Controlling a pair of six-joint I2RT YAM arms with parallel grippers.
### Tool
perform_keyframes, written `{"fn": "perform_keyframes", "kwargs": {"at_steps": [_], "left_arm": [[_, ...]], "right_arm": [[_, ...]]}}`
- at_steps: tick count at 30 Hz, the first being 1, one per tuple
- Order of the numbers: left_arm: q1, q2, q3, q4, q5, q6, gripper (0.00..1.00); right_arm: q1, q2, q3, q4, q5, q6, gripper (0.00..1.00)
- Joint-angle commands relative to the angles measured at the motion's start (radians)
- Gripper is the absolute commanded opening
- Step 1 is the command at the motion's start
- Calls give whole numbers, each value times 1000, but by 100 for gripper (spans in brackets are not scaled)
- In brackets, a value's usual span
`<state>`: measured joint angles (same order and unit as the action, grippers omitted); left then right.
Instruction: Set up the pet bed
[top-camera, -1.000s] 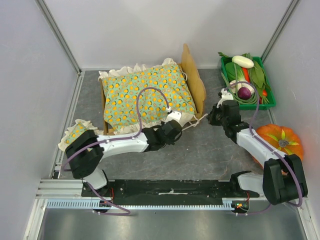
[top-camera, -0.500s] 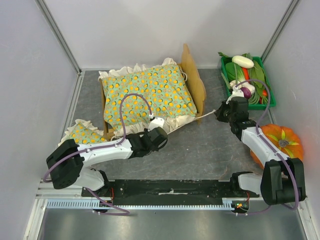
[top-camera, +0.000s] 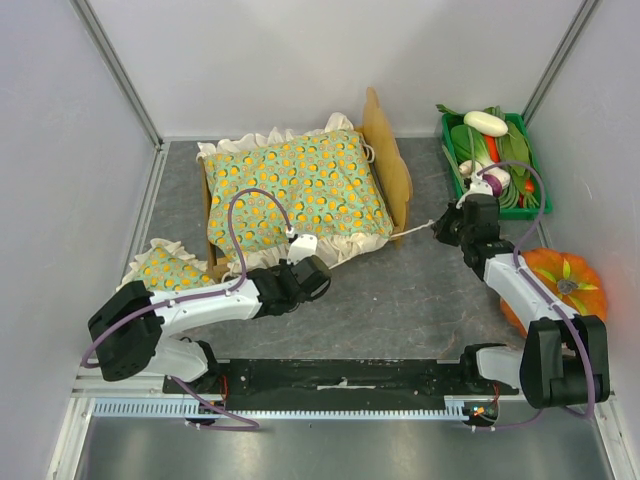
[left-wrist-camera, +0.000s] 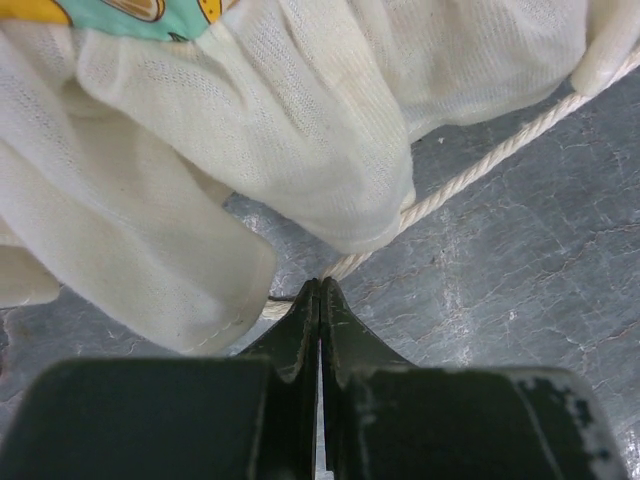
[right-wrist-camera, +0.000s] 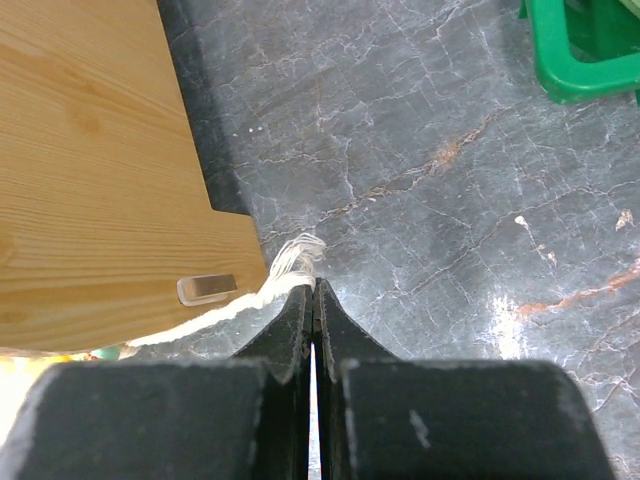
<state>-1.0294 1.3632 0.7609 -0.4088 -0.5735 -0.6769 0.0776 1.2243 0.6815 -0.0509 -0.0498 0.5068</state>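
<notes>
The pet bed (top-camera: 388, 170) stands at the back middle with its arched wooden headboard to the right. The green orange-dotted cushion (top-camera: 295, 190) lies on it and hides the base. A white rope (top-camera: 415, 232) runs from under the cushion's cream frill past the headboard's near corner. My left gripper (top-camera: 316, 268) is shut on the rope (left-wrist-camera: 440, 195) at the frill (left-wrist-camera: 300, 150), close to the bed's near side. My right gripper (top-camera: 443, 228) is shut on the rope's frayed end (right-wrist-camera: 298, 255), just right of the headboard (right-wrist-camera: 100, 170).
A small matching pillow (top-camera: 165, 265) lies at the bed's near left corner. A green crate (top-camera: 540, 205) of vegetables stands at the back right, also showing in the right wrist view (right-wrist-camera: 580, 60). An orange pumpkin (top-camera: 560, 285) sits beside the right arm. Walls close in on three sides.
My left gripper has drawn back to the left and nearer along the bed's near side. My right gripper has moved right, away from the headboard, and the rope now stretches between them.
</notes>
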Motion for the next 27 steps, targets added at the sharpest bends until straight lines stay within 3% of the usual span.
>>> {"fn": "perform_keyframes", "kwargs": {"at_steps": [1, 3, 4, 7, 11, 15, 19, 21, 22, 23, 26, 27], "left_arm": [[12, -9, -5, -39, -42, 0, 2], [12, -4, 14, -1, -16, 36, 2], [12, -1, 21, 1, 6, 51, 6], [11, -3, 49, 4, 47, 66, 27], [9, -97, 31, -2, 66, 54, 55], [9, -245, 44, -63, 46, 43, 80], [55, -335, 124, -174, -16, 84, 94], [202, -320, 193, -212, 90, 108, 96], [256, -317, 207, -214, 127, 141, 96], [325, -323, 224, -217, 141, 152, 96], [414, -392, 251, -151, 176, 203, 98], [452, -410, 258, -142, 254, 212, 100]], "right_arm": [[-39, -8, 43, 82, -19, -2, 0], [-39, -22, 1, 112, -102, 2, 7], [-38, -31, -13, 109, -128, 10, 19], [-38, -101, -63, 85, -170, 38, 55], [-38, -221, -83, -47, -142, 45, 73], [-36, -325, -74, -110, -221, 68, 78], [54, -365, -105, -68, -231, 220, 79], [242, -364, -97, -70, -109, 269, 80], [316, -353, -86, -90, 89, 327, 83], [440, -339, -74, -113, 176, 370, 84], [644, -260, -40, -96, 403, 548, 86], [704, -200, -14, -86, 463, 576, 87]]}}
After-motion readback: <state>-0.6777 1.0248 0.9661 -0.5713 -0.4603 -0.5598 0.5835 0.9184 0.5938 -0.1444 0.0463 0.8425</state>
